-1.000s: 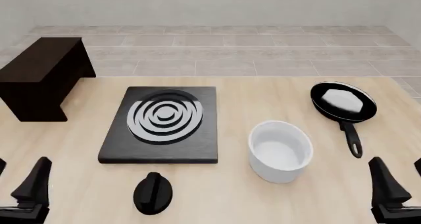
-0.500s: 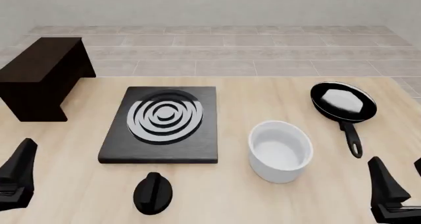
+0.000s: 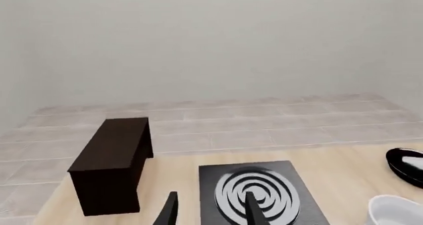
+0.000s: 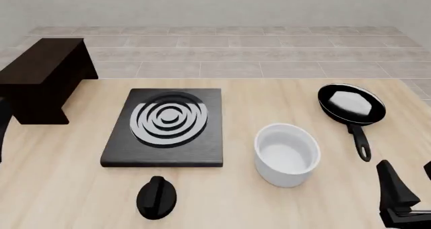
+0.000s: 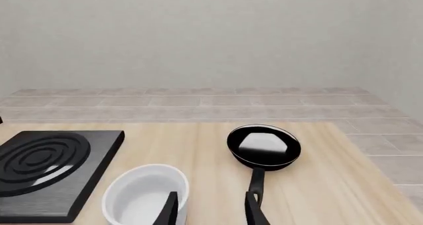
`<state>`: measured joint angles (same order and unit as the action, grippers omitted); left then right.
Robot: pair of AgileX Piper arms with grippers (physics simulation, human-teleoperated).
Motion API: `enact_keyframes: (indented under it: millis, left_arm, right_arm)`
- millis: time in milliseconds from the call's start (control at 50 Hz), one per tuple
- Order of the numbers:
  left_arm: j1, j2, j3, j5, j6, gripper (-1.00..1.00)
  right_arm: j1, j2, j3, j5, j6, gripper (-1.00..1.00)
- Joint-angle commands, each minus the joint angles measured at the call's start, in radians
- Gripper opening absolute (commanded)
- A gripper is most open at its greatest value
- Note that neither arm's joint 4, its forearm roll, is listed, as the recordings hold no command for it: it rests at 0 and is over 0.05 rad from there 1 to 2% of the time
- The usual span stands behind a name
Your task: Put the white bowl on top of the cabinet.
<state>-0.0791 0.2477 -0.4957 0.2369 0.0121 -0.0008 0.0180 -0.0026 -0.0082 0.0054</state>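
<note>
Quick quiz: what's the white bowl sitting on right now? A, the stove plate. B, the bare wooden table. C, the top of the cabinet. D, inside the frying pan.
B: the white bowl stands on the wooden table, between the stove plate and the frying pan, apart from both.

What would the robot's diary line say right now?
bowl: on table, untouched | cabinet: top bare | left tool: open | right tool: open, near bowl
</note>
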Motion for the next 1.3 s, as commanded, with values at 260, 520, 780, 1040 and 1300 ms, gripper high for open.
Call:
enact_keyframes:
  millis: [260, 520, 780, 1040, 1300]
  left_arm:
    - [-0.349, 0.27, -0.349, 0.148, 0.088, 1.0]
    - [-0.603, 0.577, -0.508, 0.173, 0.163, 1.0]
    - [-0.732, 0.795, -0.607, 0.169, 0.177, 1.0]
    - [-0.877, 1.008, -0.753, 0.246, 0.245, 1.0]
    - [-0.973, 1.154, -0.789, 0.252, 0.237, 1.0]
  right_arm:
    - [0.0, -0.005, 0.0, 0.001, -0.004, 1.0]
    - [0.0, -0.002, 0.001, -0.003, -0.004, 1.0]
    - [0.0, -0.001, 0.001, -0.003, -0.003, 1.0]
    - [0.0, 0.001, 0.001, -0.005, -0.003, 1.0]
    - [0.0, 0.003, 0.001, -0.006, -0.002, 1.0]
